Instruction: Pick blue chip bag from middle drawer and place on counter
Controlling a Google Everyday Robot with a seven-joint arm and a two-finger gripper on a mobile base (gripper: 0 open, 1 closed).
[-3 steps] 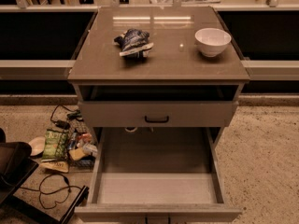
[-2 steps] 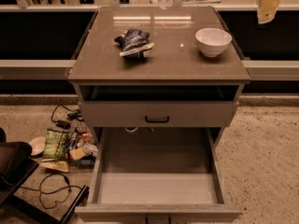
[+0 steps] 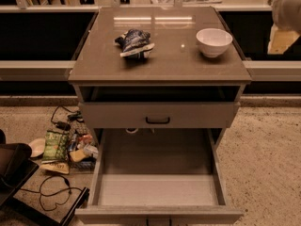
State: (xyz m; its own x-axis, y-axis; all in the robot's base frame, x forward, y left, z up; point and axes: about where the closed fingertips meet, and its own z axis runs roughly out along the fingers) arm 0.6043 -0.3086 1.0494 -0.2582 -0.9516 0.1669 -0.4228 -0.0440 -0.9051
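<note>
— So, how many things are on the tabletop [image 3: 178,62]?
— Two. One blue chip bag [image 3: 134,42] lies crumpled a little left of the middle. One white bowl [image 3: 214,41] stands upright near the right side. They are well apart and do not touch.
— And the drawers?
— I count two. One shallower drawer front [image 3: 117,116] with one black handle [image 3: 157,120] sits just under the tabletop. Below it, the middle drawer [image 3: 160,189] is pulled far out, so its pale floor and grey side walls show. The bag is on the tabletop, not in this drawer.
— Where is the hand?
— The hand [image 3: 283,37] is at the upper right edge of the view, beyond the right side of the cabinet. It is apart from the bowl and far from the bag. A pale rounded part of the arm [image 3: 288,6] is above it.
— Is it open or closed?
— I cannot tell. The edge of the view cuts it off and only a tan piece shows.
— Is anything else hard to make out?
— Yes. On the speckled floor at the left lies a heap: one green snack bag [image 3: 55,145], black cables [image 3: 51,194] and some small packets that I cannot name. Also, the lower edge of the view cuts the front of the middle drawer.
</note>
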